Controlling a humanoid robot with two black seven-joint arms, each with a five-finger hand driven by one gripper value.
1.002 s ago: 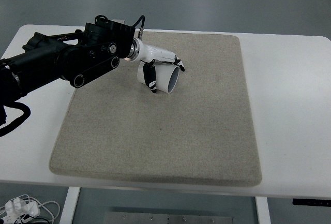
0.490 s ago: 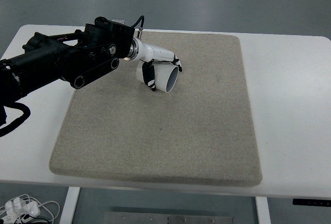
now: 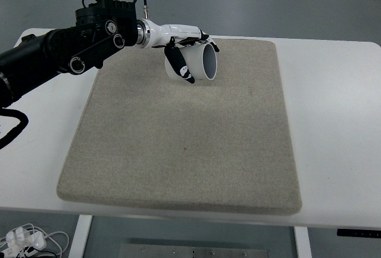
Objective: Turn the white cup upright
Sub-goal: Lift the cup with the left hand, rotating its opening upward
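Over on the left, the black arm (image 3: 65, 52) reaches in across the white worktop (image 3: 333, 121) towards the far edge of the grey mat (image 3: 184, 151), and at its end the left robot hand (image 3: 189, 49) is clasped around the white cup (image 3: 199, 64). One finger (image 3: 178, 66) runs down the near side of the cup and others hook over its top, so the hold looks firm. The cup sits at the far side of the mat, seemingly raised a little off it, though I can't be sure from up here. What matters for the turn is how it points: its long axis lies close to level, roughly in line with the forearm, with the open mouth facing right and somewhat towards me, the closed end tucked into the palm. I'd say getting it upright calls for a wrist turn that swings that mouth upward before setting the base down. No right arm shows anywhere.
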